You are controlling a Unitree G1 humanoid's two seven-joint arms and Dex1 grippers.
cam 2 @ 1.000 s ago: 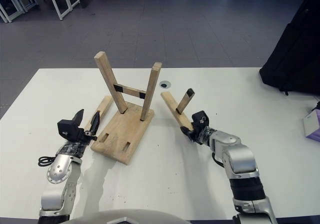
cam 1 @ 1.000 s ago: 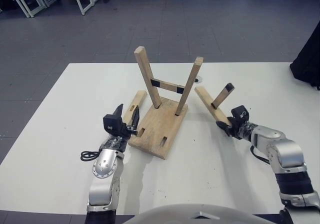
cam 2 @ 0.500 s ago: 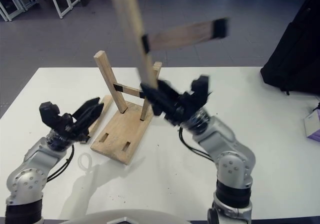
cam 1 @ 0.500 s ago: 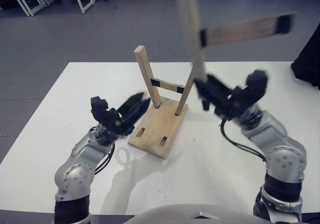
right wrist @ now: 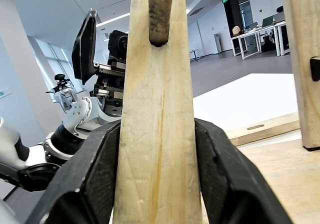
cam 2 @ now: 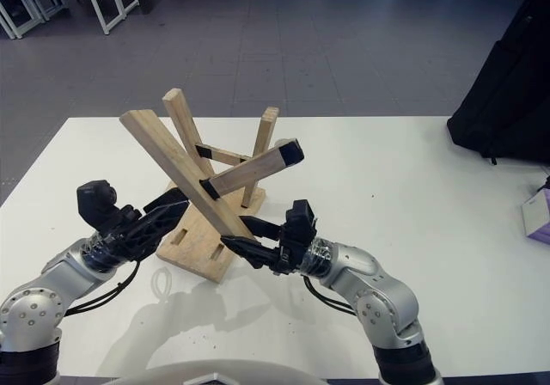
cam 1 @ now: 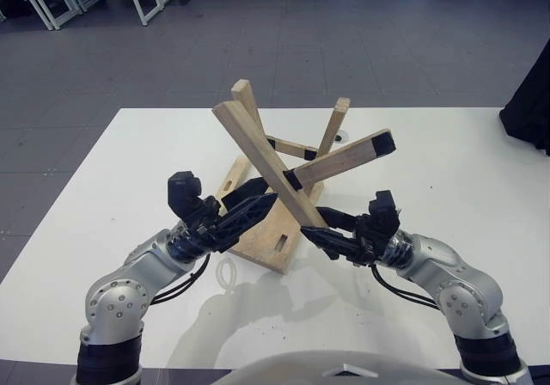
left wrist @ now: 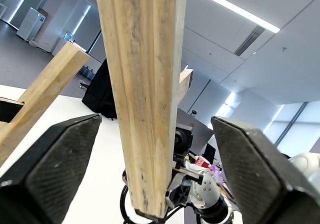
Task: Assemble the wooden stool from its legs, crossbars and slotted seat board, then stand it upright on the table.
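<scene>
The slotted seat board (cam 1: 260, 237) lies flat on the white table, with two legs (cam 1: 247, 110) and a crossbar (cam 1: 290, 148) standing up from its far end. My right gripper (cam 1: 325, 233) is shut on the lower end of another leg (cam 1: 258, 149), which leans up to the left over the board with a crossbar (cam 1: 344, 157) sticking out to the right. In the right wrist view the fingers (right wrist: 95, 179) hug that leg (right wrist: 157, 134). My left gripper (cam 1: 258, 209) is open, its fingers (left wrist: 50, 169) standing either side of the same leg (left wrist: 142, 99). A loose leg (cam 1: 230, 177) lies beside the board.
A black cable (cam 1: 215, 275) curls by my left arm. A round hole (cam 1: 341, 136) sits in the tabletop behind the stool. A black bag (cam 1: 528, 101) stands off the right edge, and a purple box (cam 2: 538, 215) lies at the far right.
My right arm lifted the leg with its crossbar up from the table to lean over the board. My left gripper moved in around that leg.
</scene>
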